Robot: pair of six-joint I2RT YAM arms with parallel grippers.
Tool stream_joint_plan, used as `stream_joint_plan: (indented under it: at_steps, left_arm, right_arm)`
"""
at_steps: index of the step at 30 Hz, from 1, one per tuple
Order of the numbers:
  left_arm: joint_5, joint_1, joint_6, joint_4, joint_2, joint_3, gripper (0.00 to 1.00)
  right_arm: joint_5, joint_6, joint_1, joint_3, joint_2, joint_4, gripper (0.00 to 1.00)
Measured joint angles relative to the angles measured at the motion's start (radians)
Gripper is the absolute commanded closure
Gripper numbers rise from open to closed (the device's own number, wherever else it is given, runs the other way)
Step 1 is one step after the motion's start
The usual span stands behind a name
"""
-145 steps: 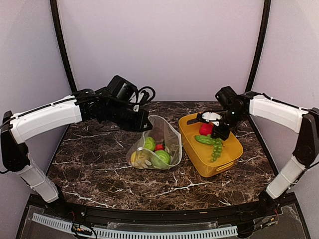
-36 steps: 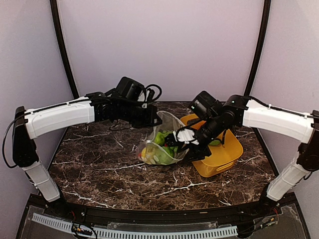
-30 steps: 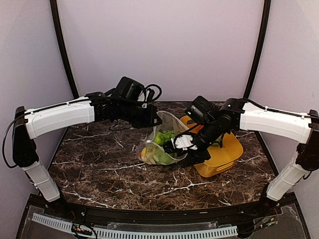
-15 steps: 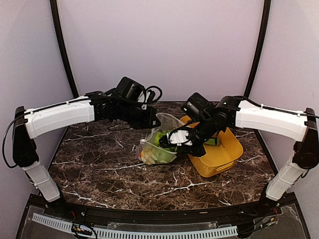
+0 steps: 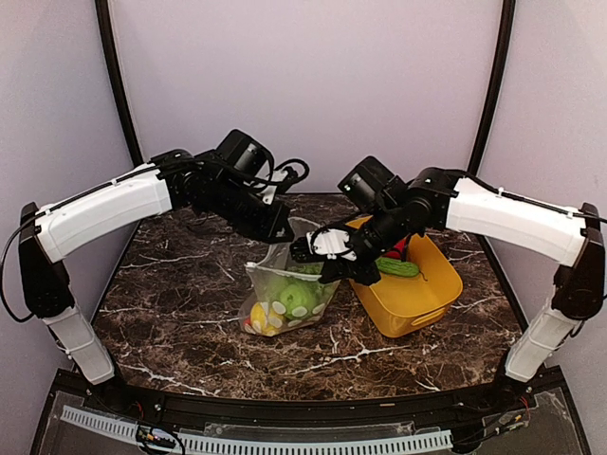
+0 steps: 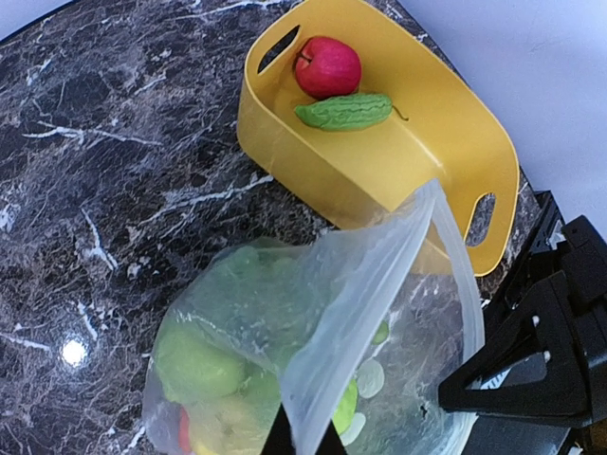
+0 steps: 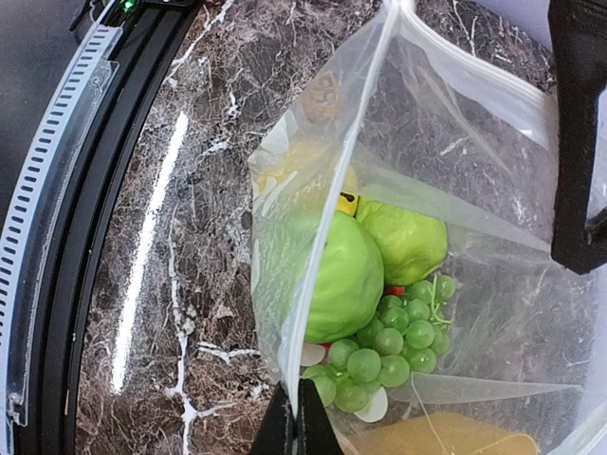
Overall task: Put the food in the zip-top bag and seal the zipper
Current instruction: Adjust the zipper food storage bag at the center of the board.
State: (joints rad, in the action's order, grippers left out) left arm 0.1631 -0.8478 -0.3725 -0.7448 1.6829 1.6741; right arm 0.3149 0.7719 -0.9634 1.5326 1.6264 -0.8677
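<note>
My right hand has risen since half a second ago, and the zip-top bag (image 5: 285,294) has come up with it. It hangs upright between my two hands. The green grapes (image 7: 384,355), which lay in the yellow basket (image 6: 303,166) a few seconds back, are now inside the bag.

Left hand (image 6: 303,438): clenched on the bag's upper edge, with the clear film pinched between the fingertips. It holds the opening just left of the right hand in the top view.

Right hand (image 7: 296,427): likewise clenched on the film, on the opposite side of the opening, nearer the basket. The two hands are close together but apart, and the bag's top gapes open between them, unsealed.

Contents: the food has gathered at the bottom of the bag. A green apple (image 7: 337,275) lies against a second green piece, with the grapes just beside and below them. A small red piece shows between them. A lemon (image 5: 256,311) sits at the lowest left corner. I cannot tell whether the bag's bottom rests on the table or hangs just clear of it.

Not yet bagged: a red fruit (image 6: 327,66) and a cucumber (image 6: 343,111) lie touching at one end of the basket, which stands on the table just beside the bag.
</note>
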Motion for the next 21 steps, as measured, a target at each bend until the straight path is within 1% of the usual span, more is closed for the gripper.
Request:
stream_joint_plan:
  at_steps: [3,7,15,18,20,21]
  left_arm:
    - [-0.022,0.000,0.023,-0.035,0.000,-0.006,0.98]
    - [-0.044,0.000,0.047,-0.070,0.004,-0.006,0.82]
    - [-0.087,0.000,0.043,-0.142,0.005,0.005,0.70]
    - [-0.101,0.000,0.032,-0.182,0.005,0.018,0.71]
    - [-0.112,0.000,0.025,-0.208,0.002,0.019,0.74]
    - [-0.117,0.000,0.021,-0.220,0.001,0.019,0.78]
  right_arm:
    - [0.006,-0.004,0.000,0.002,0.022,-0.007,0.99]
    - [0.015,-0.008,-0.002,0.003,0.027,-0.014,0.99]
    - [0.024,-0.018,-0.010,0.018,0.029,-0.022,0.98]
    - [0.024,-0.023,-0.010,0.025,0.032,-0.024,0.98]
    - [0.025,-0.024,-0.010,0.027,0.033,-0.024,0.98]
    - [0.025,-0.026,-0.010,0.027,0.034,-0.024,0.98]
